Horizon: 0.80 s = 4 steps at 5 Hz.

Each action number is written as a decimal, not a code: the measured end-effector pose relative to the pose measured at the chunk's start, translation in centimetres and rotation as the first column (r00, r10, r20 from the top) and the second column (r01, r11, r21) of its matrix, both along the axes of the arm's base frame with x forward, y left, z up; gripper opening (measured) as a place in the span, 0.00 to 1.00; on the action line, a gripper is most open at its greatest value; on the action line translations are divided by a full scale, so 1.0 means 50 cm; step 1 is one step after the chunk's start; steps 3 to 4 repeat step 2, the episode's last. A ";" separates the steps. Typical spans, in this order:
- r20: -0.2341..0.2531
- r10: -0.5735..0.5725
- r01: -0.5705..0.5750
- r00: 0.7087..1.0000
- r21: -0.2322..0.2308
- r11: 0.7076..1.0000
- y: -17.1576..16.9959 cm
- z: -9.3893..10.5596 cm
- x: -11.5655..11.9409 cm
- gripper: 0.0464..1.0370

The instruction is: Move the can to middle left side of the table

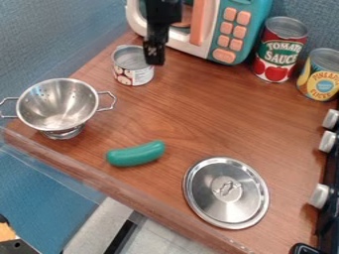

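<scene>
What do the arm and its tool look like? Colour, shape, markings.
Arm: black, blocky where it enters at the top edge. Tool: also black, much narrower than the arm section above, with a small pale, speckled marking low down. Can't tell whether that's print or texture.

I look down on a play kitchen laid out on a wood-grain counter (198, 116). A chunky teal and white toy microwave (257, 22) with peach buttons stands at the back, and a plump green toy vegetable (136, 154) lies near the front edge. Cookware and food add to the kitchen: a steel colander (56, 106), a round metal lid (225, 196), a small can (132, 69), a red can (280, 49) and a yellow can (321, 74). Pale stove knobs (319, 196) line the right side. I can't tell what building surrounds it.
</scene>
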<state>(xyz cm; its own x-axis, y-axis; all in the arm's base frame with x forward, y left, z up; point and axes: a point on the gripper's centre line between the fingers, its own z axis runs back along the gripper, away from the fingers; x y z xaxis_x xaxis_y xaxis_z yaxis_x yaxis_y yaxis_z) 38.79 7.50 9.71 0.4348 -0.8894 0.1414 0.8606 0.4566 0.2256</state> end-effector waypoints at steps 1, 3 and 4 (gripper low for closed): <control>0.079 -0.023 0.026 0.997 -0.037 0.999 -0.020 0.058 0.002 0.96; 0.120 -0.051 0.057 0.991 -0.042 0.998 -0.029 0.083 -0.009 0.96; 0.120 -0.051 0.057 0.991 -0.042 0.998 -0.029 0.083 -0.009 0.96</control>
